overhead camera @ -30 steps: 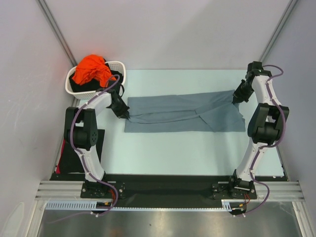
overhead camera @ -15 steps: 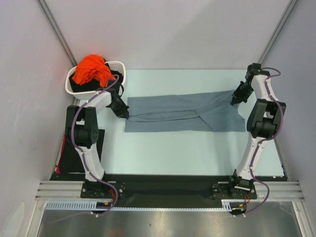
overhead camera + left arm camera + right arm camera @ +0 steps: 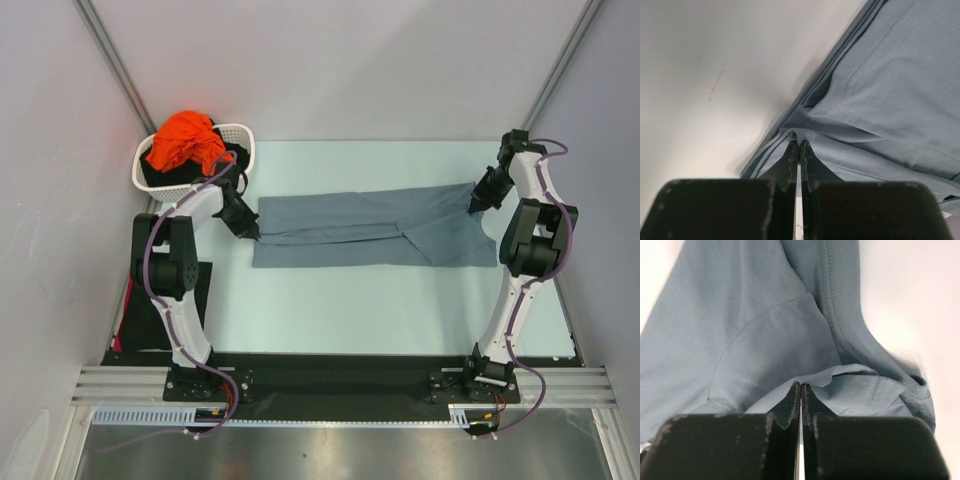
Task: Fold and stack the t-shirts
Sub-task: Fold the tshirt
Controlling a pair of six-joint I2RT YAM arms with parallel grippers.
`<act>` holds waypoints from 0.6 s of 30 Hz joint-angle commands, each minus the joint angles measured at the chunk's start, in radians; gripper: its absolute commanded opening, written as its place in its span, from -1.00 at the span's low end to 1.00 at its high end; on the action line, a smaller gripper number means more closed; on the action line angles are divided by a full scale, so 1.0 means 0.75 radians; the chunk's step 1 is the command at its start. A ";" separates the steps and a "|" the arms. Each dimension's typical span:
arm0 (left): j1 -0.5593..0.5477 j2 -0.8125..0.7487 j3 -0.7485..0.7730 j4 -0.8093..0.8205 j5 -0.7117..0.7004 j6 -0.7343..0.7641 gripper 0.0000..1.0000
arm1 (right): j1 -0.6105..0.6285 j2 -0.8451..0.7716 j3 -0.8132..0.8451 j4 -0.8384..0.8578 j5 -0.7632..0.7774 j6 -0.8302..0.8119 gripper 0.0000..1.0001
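Observation:
A grey-blue t-shirt (image 3: 375, 230) lies stretched left to right across the table, folded lengthwise. My left gripper (image 3: 254, 233) is shut on its left edge; the left wrist view shows the cloth (image 3: 880, 100) pinched between the closed fingertips. My right gripper (image 3: 472, 205) is shut on its upper right corner; the right wrist view shows a fold of the shirt (image 3: 765, 340) held between the closed fingertips. An orange t-shirt (image 3: 185, 140) sits heaped in a white basket (image 3: 241, 135) at the back left, with dark cloth under it.
The pale table (image 3: 380, 300) runs from the shirt to the black strip at the arm bases. Grey walls with metal rails stand close on the left and right. A dark and red thing (image 3: 128, 310) lies on the table at its left front edge.
Both grippers have edged slightly down, lowering the shirt between them. The shirt's left edge shifted a little left.

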 commanded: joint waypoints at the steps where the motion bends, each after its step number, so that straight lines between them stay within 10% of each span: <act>1: 0.027 -0.089 0.002 0.013 -0.046 -0.030 -0.99 | -0.028 0.015 0.071 -0.008 0.021 -0.024 -1.00; 18: 0.045 -0.028 0.035 0.048 0.007 -0.073 -0.99 | -0.034 0.113 0.137 -0.010 -0.009 -0.028 -0.97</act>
